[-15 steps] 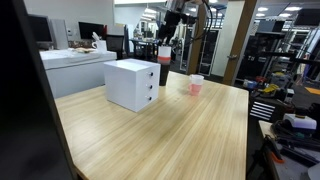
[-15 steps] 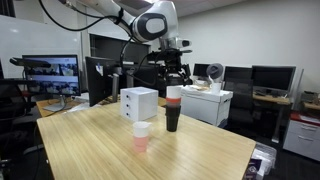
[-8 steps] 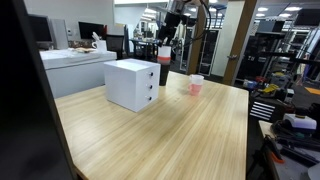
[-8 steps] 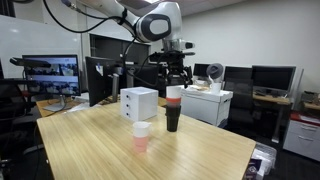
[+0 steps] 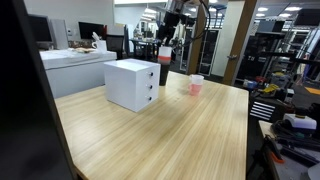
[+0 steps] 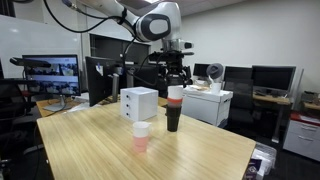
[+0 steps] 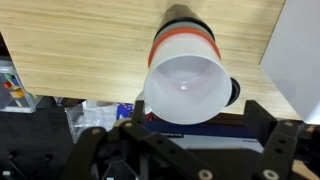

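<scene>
A tall stack of cups [image 6: 174, 108], black at the bottom, then a red band and a white cup on top, stands on the wooden table [image 6: 190, 150] beside a white drawer box [image 6: 139, 103]. My gripper [image 6: 174, 78] hangs open right over the stack's top and holds nothing. In the wrist view I look down into the white top cup [image 7: 187, 87], which lies between my two spread fingers [image 7: 272, 128]. In both exterior views the stack [image 5: 164, 68] stands under my gripper [image 5: 166, 38]. A small pink and white cup stack [image 6: 141, 137] stands apart from it on the table.
The white drawer box [image 5: 132, 84] stands close to the tall stack. The small cups [image 5: 195, 86] stand to its other side. Desks with monitors [image 6: 50, 75] and shelves [image 5: 290, 60] surround the table. The table edge falls off just behind the stack.
</scene>
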Robot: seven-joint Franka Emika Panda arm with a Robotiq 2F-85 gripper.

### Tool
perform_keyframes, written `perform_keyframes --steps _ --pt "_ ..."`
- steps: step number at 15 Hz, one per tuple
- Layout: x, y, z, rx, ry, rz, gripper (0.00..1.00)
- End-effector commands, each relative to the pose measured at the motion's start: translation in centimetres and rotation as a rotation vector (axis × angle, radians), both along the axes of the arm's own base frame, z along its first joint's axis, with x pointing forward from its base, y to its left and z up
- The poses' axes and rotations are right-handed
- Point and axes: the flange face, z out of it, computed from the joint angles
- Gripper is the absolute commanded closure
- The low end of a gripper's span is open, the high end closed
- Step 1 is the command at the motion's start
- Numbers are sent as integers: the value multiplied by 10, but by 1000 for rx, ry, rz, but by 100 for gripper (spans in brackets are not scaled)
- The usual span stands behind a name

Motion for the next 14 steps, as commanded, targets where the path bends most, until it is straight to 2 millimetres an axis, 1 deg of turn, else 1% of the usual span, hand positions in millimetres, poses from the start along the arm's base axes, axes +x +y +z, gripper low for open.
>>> perform_keyframes --steps 1,8,12,14 --pt "1 0 5 26 -3 6 0" --pt "2 -4 -7 31 16 -2 0" --pt "4 -8 -9 27 18 -9 0" --pt "4 -8 -7 31 15 -8 0"
